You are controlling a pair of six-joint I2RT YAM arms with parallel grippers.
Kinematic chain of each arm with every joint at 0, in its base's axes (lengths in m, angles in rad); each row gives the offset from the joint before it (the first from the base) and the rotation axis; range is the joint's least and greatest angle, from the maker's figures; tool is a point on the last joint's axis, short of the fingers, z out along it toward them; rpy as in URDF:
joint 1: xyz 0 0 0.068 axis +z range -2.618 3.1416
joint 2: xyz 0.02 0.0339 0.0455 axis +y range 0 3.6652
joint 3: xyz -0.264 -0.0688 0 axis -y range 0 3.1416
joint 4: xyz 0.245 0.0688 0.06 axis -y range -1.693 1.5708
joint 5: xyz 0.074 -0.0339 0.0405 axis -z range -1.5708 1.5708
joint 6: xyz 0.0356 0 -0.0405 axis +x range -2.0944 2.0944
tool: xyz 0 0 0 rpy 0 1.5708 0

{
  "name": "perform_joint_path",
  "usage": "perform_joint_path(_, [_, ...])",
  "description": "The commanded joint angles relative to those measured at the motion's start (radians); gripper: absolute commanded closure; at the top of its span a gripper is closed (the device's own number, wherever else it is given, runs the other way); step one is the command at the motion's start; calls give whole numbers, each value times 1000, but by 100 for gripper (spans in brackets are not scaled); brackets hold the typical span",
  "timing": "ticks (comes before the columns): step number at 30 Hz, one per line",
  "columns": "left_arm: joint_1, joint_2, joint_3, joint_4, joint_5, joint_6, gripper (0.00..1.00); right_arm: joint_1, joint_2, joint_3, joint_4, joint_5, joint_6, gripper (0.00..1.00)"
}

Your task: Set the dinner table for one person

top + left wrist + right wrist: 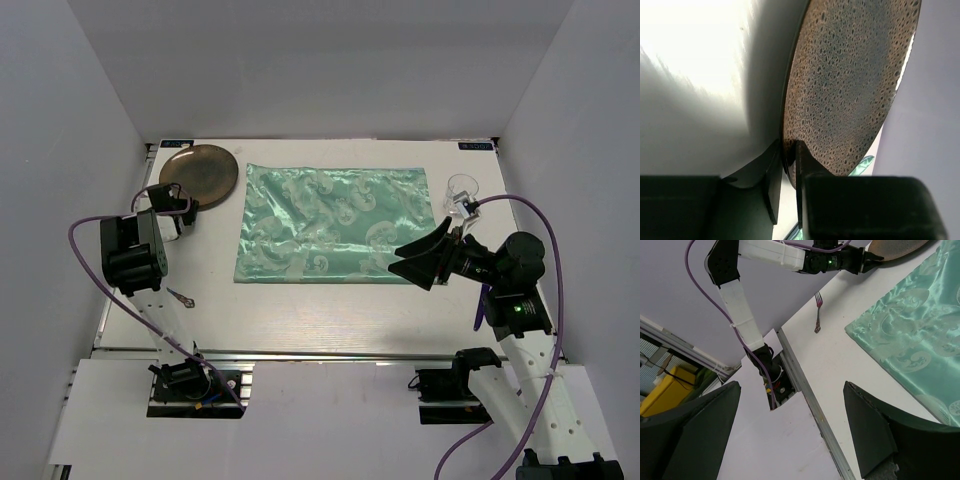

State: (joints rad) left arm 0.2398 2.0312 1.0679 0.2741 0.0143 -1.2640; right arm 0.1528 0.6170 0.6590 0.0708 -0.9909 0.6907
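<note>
Rim grip: we are pinching the brown speckled plate (pixel 850 85) edge-on with the left gripper (pixel 788 157), upper left of the dinner table (pixel 300 310), probably for carrying onto the mint cloth (pixel 330 225). Right gripper (pixel 790 415) is hanging wide open, empty, centre right.

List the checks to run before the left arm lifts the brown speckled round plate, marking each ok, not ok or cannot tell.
1. Fingers of the left gripper straddle the rim of the brown speckled round plate: ok.
2. Grip firm on that rim: cannot tell.
3. The mint-green patterned satin cloth lies flat with nothing on it: ok.
4. Free arm, right gripper open and empty: ok.
5. It is clear of the cloth: not ok, it hangs over the right edge.
6. The small metal fork lies apart from plate and cloth: ok.
</note>
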Motion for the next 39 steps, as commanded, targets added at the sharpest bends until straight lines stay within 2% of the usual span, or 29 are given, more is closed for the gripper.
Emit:
perform_joint_path(1, [18,60,-19,-107,-22,18,76,4,0,1,30,9,-11,11])
perform_joint_path(3, [27,63,-20,-101,-17,17,81,5,0,-1,30,15,-11,11])
perform_joint_path(4, [27,64,-20,-107,-16,15,94,5,1,-4,34,17,-13,11])
perform_joint_path(5, [27,66,-19,-110,-16,12,100,5,1,-6,35,17,-10,11])
perform_joint_path(8, [36,35,-45,-112,27,5,100,7,4,-7,40,20,-8,11])
perform_joint_path(11, [36,-52,-117,-40,42,-11,100,5,1,-4,35,23,-7,11])
perform_joint_path(13, [47,-97,-150,35,67,-15,100,7,-3,-1,29,24,-7,11])
perform_joint_path(14, [47,-135,-199,145,81,-14,100,8,-6,-1,26,24,-5,11])
perform_joint_path(16, [56,-173,-258,265,137,-29,100,5,-16,1,17,31,-5,11])
perform_joint_path(21, [67,-293,-344,398,157,-64,100,4,-39,5,-8,46,-11,11])
perform_joint_path(27, [98,-347,-425,611,234,-123,100,4,-57,-16,-39,63,-23,11])
perform_joint_path(39, [127,-453,-388,662,392,-103,100,5,-43,-68,-55,100,-40,11])
